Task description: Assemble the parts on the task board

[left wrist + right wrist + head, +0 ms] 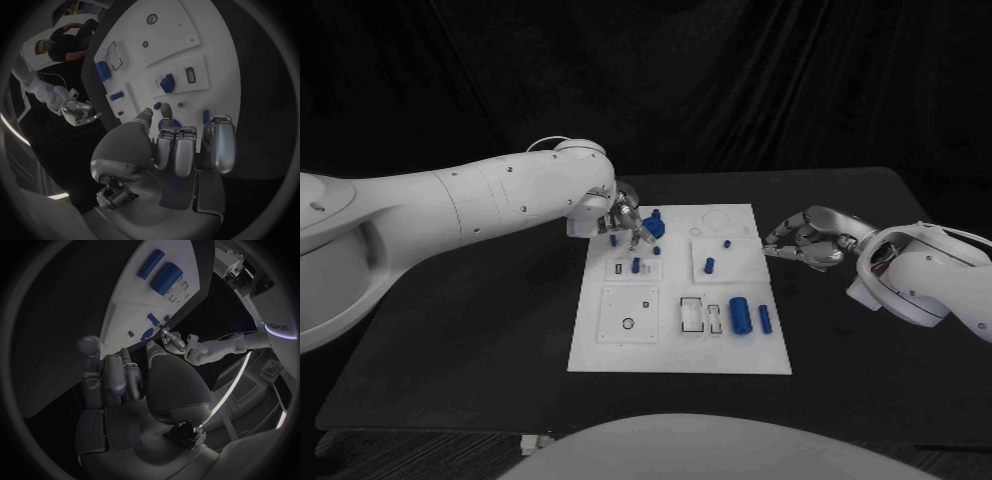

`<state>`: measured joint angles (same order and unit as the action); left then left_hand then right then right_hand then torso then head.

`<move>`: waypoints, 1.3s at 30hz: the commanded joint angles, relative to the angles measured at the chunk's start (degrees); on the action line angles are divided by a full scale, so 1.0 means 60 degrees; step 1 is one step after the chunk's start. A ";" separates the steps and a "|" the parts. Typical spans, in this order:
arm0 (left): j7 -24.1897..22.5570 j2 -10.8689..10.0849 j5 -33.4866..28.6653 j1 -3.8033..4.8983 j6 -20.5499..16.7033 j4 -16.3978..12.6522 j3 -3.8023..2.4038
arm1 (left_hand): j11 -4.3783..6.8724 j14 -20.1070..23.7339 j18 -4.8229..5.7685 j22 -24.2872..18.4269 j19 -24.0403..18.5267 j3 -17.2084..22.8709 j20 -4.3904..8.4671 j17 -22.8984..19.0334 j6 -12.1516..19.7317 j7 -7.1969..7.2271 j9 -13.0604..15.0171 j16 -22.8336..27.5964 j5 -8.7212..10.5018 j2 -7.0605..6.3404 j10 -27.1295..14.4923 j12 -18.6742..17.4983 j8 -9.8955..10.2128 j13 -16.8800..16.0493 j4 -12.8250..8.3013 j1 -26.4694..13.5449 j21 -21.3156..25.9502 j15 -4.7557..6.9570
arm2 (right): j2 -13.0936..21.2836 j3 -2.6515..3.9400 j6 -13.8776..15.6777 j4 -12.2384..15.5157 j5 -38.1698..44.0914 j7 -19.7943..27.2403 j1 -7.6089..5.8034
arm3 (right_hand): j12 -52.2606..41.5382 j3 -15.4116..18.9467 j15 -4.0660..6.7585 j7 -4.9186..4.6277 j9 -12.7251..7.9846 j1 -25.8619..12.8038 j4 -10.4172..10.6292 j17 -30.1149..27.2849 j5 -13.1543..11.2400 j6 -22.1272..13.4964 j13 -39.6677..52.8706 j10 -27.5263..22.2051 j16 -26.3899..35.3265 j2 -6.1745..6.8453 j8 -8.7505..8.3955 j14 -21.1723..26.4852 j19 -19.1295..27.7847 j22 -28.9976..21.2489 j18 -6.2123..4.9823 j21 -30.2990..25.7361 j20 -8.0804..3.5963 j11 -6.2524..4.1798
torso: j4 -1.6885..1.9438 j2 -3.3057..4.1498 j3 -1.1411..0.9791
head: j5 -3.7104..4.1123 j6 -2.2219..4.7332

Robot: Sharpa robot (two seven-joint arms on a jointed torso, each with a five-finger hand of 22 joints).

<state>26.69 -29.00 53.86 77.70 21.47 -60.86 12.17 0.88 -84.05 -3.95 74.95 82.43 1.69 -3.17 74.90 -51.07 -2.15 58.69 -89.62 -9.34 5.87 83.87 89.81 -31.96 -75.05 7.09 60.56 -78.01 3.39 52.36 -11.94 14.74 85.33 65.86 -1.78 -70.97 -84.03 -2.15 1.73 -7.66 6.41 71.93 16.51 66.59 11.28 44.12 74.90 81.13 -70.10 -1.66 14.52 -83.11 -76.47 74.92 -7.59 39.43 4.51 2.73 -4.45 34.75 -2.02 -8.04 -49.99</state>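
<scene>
The white task board point(678, 345) lies mid-table. My left hand point(625, 222) hovers over its far left corner, thumb and a finger holding nothing yet, near a round blue part point(655, 226) on the board; the left wrist view shows that part point(169, 123) behind the fingertips point(165, 111) of the left hand point(181, 150). Two blue pegs point(636, 265) point(708, 265) stand mid-board. A thick blue cylinder point(738, 312) and a thinner one point(764, 318) lie near the right edge. My right hand point(805, 240) hangs just off the board's right edge, fingers curled in on nothing; the right wrist view shows it point(119, 382).
The black table point(473, 330) runs wide on both sides of the board. Small blue pins point(727, 243) point(613, 240) stand at the far end. A square plate with a hole point(629, 315) and a rectangular slot point(692, 313) lie at the near end.
</scene>
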 commanded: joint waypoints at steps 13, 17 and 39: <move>0.0580 0.0010 0.0180 -0.0204 0.0727 -0.0029 -0.0007 | 0.0078 -0.0992 0.0129 0.1809 -0.0058 0.0048 0.0086 0.2516 -0.0141 -0.0011 -0.0018 -0.0063 -0.0104 -0.0085 0.1022 0.0032 0.0481 -0.2492 0.0129 -0.0161 0.0033 0.0073 | -0.0012 0.0006 -0.0103 -0.0044 0.0006 -0.0092 0.0036 | 0.0016 0.0067 -0.0053 -0.0012 -0.0014 -0.0056 -0.0007 -0.0025 0.0067 0.0055 0.0816 -0.0003 -0.0007 -0.0065 0.0024 -0.0037 -0.0032 0.0445 -0.0118 -0.0054 0.0031 0.0007 | 0.0021 -0.0004 -0.0008 | 0.0034 -0.0002; 0.0618 -0.0027 0.0199 -0.0226 0.0744 -0.0095 -0.0007 | 0.0050 -0.0992 0.0123 0.1798 -0.0080 0.0072 0.0070 0.2516 -0.0308 -0.0046 -0.0225 -0.0063 -0.0048 -0.0107 0.1022 0.0032 0.0966 -0.2492 0.0181 -0.0229 0.0069 0.0052 | -0.0014 0.0006 -0.0104 -0.0051 0.0006 -0.0098 0.0040 | 0.0019 0.0065 -0.0055 -0.0013 -0.0018 -0.0050 -0.0012 -0.0032 0.0079 0.0053 0.0809 -0.0008 -0.0001 -0.0070 0.0020 -0.0035 -0.0027 0.0438 -0.0122 -0.0082 0.0032 0.0010 | 0.0011 -0.0003 -0.0001 | 0.0030 -0.0002; 0.0434 0.0009 0.0212 -0.0353 0.0675 -0.0240 -0.0007 | -0.0024 -0.0992 0.0113 0.1787 -0.0100 0.0279 0.0011 0.2516 -0.0733 -0.0133 -0.0935 -0.0063 -0.0243 -0.0137 0.1022 0.0032 0.2223 -0.2492 0.0093 -0.0175 0.0119 -0.0009 | -0.0052 0.0006 -0.0151 -0.0125 0.0006 -0.0136 0.0069 | 0.0031 0.0058 -0.0059 -0.0017 -0.0024 -0.0034 -0.0021 -0.0052 0.0099 0.0051 0.0789 -0.0026 0.0015 -0.0082 0.0013 -0.0028 -0.0020 0.0428 -0.0127 -0.0127 0.0033 0.0016 | 0.0042 -0.0020 -0.0016 | 0.0003 -0.0002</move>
<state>30.12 -29.10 55.11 75.67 25.05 -62.25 12.17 1.12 -84.05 -3.95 74.93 82.22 2.98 -2.98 74.95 -55.19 -2.97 53.14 -89.62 -10.55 5.25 84.03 89.80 -18.83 -75.04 7.72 59.46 -77.55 3.38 52.00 -11.94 14.20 84.57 65.86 -1.89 -70.73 -84.03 -2.15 1.73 -7.66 6.37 71.93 16.51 66.35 11.49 44.12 74.95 81.13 -70.10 -1.65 14.52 -83.11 -76.47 74.90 -7.59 39.05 4.51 2.73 -4.26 34.67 -2.10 -8.03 -49.99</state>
